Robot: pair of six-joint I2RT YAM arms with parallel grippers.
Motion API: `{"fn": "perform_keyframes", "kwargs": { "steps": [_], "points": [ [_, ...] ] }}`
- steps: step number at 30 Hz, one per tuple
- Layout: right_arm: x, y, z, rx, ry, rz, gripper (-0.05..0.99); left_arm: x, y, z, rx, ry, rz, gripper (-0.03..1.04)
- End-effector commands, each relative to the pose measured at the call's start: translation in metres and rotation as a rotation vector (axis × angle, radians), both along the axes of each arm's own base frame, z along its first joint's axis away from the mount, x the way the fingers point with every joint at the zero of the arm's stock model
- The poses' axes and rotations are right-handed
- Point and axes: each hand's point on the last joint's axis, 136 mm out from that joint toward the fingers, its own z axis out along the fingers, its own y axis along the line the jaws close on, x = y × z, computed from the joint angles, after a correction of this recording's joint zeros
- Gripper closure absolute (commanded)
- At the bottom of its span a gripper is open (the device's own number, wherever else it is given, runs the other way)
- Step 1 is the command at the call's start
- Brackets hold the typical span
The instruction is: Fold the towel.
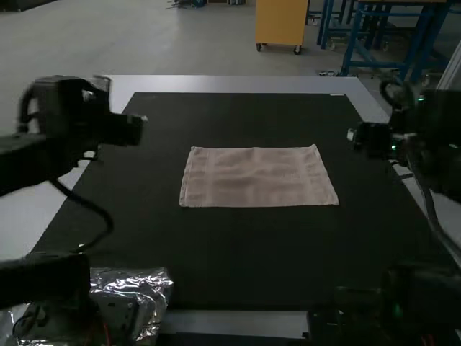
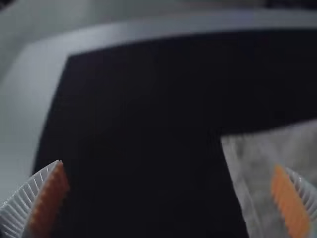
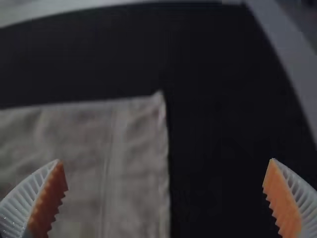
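Nearest, at the table's (image 1: 238, 324) left corner, lies crumpled shiny plastic (image 1: 155, 285). Beyond it, the pale towel (image 1: 256, 176) lies spread in a rectangle, lightly wrinkled, on the black mat (image 1: 238, 267). Farther up, apart from the towel, 1 claw hangs at each side: the left claw (image 1: 130, 130) and the right claw (image 1: 367, 138), each with its 2 fingers wide apart, gripping nothing.

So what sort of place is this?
Probably a robotics lab or test area: a left robot arm and a right robot arm flank a table with a dark mat, where a towel lies flat.
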Motion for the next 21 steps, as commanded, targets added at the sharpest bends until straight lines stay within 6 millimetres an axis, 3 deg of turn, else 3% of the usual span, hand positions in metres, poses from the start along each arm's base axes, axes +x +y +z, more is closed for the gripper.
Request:
{"fn": "perform_keyframes", "kwargs": {
  "steps": [1, 6, 11, 16, 21],
  "points": [
    [0.011, 0.013, -0.012, 0.092, 0.083, 0.030, 0.02, 0.012, -0.022, -0.014, -0.059, 0.083, -0.038, 0.05],
    [0.021, 0.026, -0.057, 0.099, 0.238, 0.064, 0.02, 0.028, -0.030, -0.054, -0.047, 0.211, -0.052, 0.05],
    [0.038, 0.042, -0.080, 0.092, 0.302, 0.090, 0.02, 0.049, -0.033, -0.086, -0.037, 0.300, -0.046, 0.05],
    [0.060, 0.048, -0.098, 0.077, 0.341, 0.087, 0.02, 0.072, -0.039, -0.102, -0.031, 0.329, -0.054, 0.07],
    [0.085, 0.051, -0.102, 0.075, 0.334, 0.088, 0.02, 0.092, -0.055, -0.108, -0.022, 0.332, -0.087, 0.05]
  ]
}}
